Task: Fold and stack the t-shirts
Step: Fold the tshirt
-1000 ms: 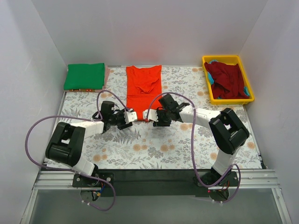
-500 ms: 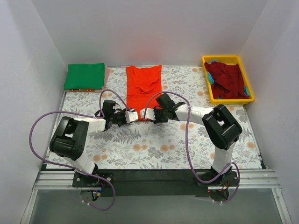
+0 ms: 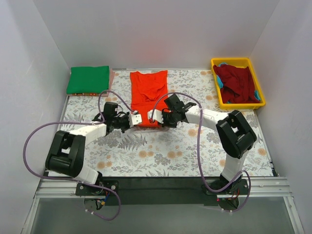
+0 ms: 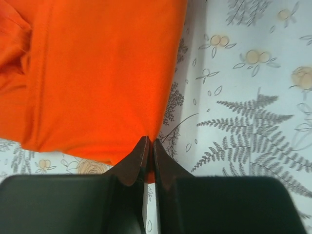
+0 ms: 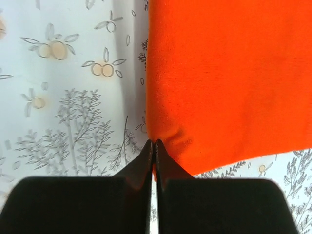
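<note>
Evidently, left gripper (image 3: 132,118) & right gripper (image 3: 153,117) are each clamped tight on a near hem corner of the orange shirt (image 3: 148,87), spread on the table (image 3: 170,148). Best: lift both corners evenly, pull toward robot w/o slack, fold square.

The left arm (image 3: 90,129) and right arm (image 3: 209,117) are each showing white link shells alternating with bulky black joint housings, the largest black blocks sitting farthest back from the fingers. Lilac cables (image 3: 198,156) are looping from just behind each wrist back to the bases. At the left gripper (image 3: 132,118) and right gripper (image 3: 152,117), small white blocks are capping the tips. Seen from the wrists, the left gripper's fingers (image 4: 131,165) and the right gripper's fingers (image 5: 141,165) are appearing as dark, glossy wedges tapering to sharp points, widening behind into a blurred black body.
</note>
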Available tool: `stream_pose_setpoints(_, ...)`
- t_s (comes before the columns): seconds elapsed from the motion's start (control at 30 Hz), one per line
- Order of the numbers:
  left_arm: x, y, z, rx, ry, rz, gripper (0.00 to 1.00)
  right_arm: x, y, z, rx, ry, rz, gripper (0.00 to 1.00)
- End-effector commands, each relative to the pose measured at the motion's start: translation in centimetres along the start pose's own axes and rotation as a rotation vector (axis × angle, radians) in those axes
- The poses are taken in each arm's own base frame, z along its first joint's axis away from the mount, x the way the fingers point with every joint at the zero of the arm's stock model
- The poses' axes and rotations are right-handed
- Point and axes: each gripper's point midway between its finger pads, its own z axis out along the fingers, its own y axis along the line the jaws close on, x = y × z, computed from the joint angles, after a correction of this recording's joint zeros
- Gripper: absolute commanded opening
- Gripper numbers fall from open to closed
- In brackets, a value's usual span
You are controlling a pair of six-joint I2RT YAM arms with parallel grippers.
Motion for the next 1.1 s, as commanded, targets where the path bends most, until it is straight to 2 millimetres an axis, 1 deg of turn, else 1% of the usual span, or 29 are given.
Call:
stream_pose_setpoints(0.0, -3.9, -0.6, -2.4, 0.049, -0.070, -0.008, 0.00, -3.9, 0.1, -4.6, -0.021, -0.093, 0.067, 0.01)
stream_pose_setpoints(0.03, -3.8, -1.9, -2.9, 0.087, -0.060, -0.035, 0.00, -4.0, 1.1, -5.1, -0.056, -0.101, 0.094, 0.01)
stream_pose_setpoints(0.07, -4.8, -2.2, -3.6, 0.088, -0.075, -0.017, 0.00, -4.3, 1.6, -5.6, -0.070, -0.108, 0.102, 0.01)
stream_pose_setpoints(0.1, -5.0, -2.7, -3.9, 0.096, -0.074, -0.018, 0.00, -4.4, 2.2, -6.1, -0.087, -0.114, 0.114, 0.01)
stream_pose_setpoints(0.13, -4.7, -3.6, -4.1, 0.111, -0.066, -0.042, 0.00, -4.5, 3.1, -7.0, -0.105, -0.117, 0.129, 0.01)
stream_pose_setpoints(0.17, -5.2, -4.3, -4.7, 0.112, -0.069, -0.038, 0.00, -4.7, 3.7, -7.4, -0.118, -0.127, 0.158, 0.01)
stream_pose_setpoints(0.2, -5.1, -5.0, -4.9, 0.119, -0.068, -0.042, 0.00, -4.8, 4.1, -7.9, -0.124, -0.134, 0.169, 0.01)
stream_pose_setpoints(0.23, -4.8, -5.8, -5.1, 0.126, -0.064, -0.056, 0.00, -4.9, 5.2, -8.6, -0.144, -0.143, 0.182, 0.01)
stream_pose_setpoints(0.27, -4.9, -6.5, -5.4, 0.135, -0.063, -0.064, 0.00, -5.0, 5.8, -9.0, -0.155, -0.151, 0.191, 0.01)
stream_pose_setpoints(0.3, -5.8, -6.8, -6.0, 0.129, -0.085, -0.045, 0.00, -5.3, 6.5, -9.9, -0.158, -0.167, 0.189, 0.01)
stream_pose_setpoints(0.33, -5.7, -8.0, -6.5, 0.159, -0.078, -0.064, 0.00, -4.7, 8.3, -10.0, -0.201, -0.162, 0.202, 0.01)
stream_pose_setpoints(0.37, -6.2, -8.9, -6.8, 0.182, -0.082, -0.059, 0.00, -4.7, 9.7, -10.1, -0.227, -0.165, 0.195, 0.01)
stream_pose_setpoints(0.4, -7.1, -9.4, -7.6, 0.187, -0.098, -0.033, 0.00, -5.1, 10.5, -11.1, -0.226, -0.187, 0.175, 0.01)
stream_pose_setpoints(0.43, -7.1, -11.5, -8.3, 0.258, -0.091, -0.052, 0.00, -4.9, 12.0, -11.4, -0.255, -0.182, 0.170, 0.01)
stream_pose_setpoints(0.47, -7.7, -12.4, -9.0, 0.284, -0.101, -0.043, 0.00, -4.6, 14.3, -11.3, -0.305, -0.167, 0.150, 0.01)
stream_pose_setpoints(0.5, -8.2, -13.5, -9.4, 0.319, -0.112, -0.040, 0.00, -5.2, 15.2, -12.2, -0.309, -0.189, 0.124, 0.01)
stream_pose_setpoints(0.53, -8.8, -15.0, -10.5, 0.357, -0.127, -0.060, 0.00, -5.1, 17.0, -12.9, -0.369, -0.196, 0.122, 0.01)
stream_pose_setpoints(0.6, -9.5, -16.0, -11.4, 0.381, -0.147, -0.056, 0.00, -5.0, 18.3, -13.7, -0.413, -0.205, 0.128, 0.01)
stream_pose_setpoints(0.67, -10.1, -16.7, -12.4, 0.394, -0.157, -0.078, 0.00, -5.1, 18.9, -14.3, -0.443, -0.209, 0.113, 0.01)
stream_pose_setpoints(0.73, -10.8, -16.4, -12.7, 0.387, -0.157, -0.107, 0.00, -6.3, 17.8, -15.2, -0.408, -0.240, 0.083, 0.01)
stream_pose_setpoints(0.8, -11.3, -15.0, -12.4, 0.348, -0.133, -0.162, 0.00, -7.8, 15.9, -15.7, -0.375, -0.263, 0.074, 0.01)
stream_pose_setpoints(0.83, -11.8, -13.3, -11.9, 0.296, -0.142, -0.135, 0.00, -8.2, 15.1, -16.0, -0.367, -0.272, 0.075, 0.01)
stream_pose_setpoints(0.87, -11.1, -11.9, -11.0, 0.263, -0.103, -0.152, 0.00, -8.0, 13.6, -15.9, -0.343, -0.275, 0.075, 0.01)
stream_pose_setpoints(0.9, -12.3, -9.4, -10.6, 0.203, -0.128, -0.122, 0.00, -8.2, 12.2, -15.7, -0.340, -0.269, 0.081, 0.01)
stream_pose_setpoints(0.93, -12.4, -8.3, -10.0, 0.188, -0.126, -0.120, 0.00, -8.0, 11.1, -15.4, -0.331, -0.267, 0.079, 0.01)
stream_pose_setpoints(0.97, -12.5, -6.8, -9.7, 0.168, -0.128, -0.123, 0.00, -7.1, 9.3, -15.2, -0.303, -0.262, 0.089, 0.01)
stream_pose_setpoints(1.0, -11.5, -5.7, -8.1, 0.192, -0.100, -0.164, 0.00, -6.2, 8.1, -13.9, -0.318, -0.240, 0.117, 0.01)
stream_pose_setpoints(1.03, -12.6, -3.4, -7.7, 0.156, -0.121, -0.154, 0.00, -6.3, 6.4, -13.9, -0.297, -0.248, 0.118, 0.01)
stream_pose_setpoints(1.07, -12.1, -1.8, -7.4, 0.138, -0.117, -0.176, 0.00, -5.4, 5.0, -13.6, -0.282, -0.243, 0.145, 0.01)
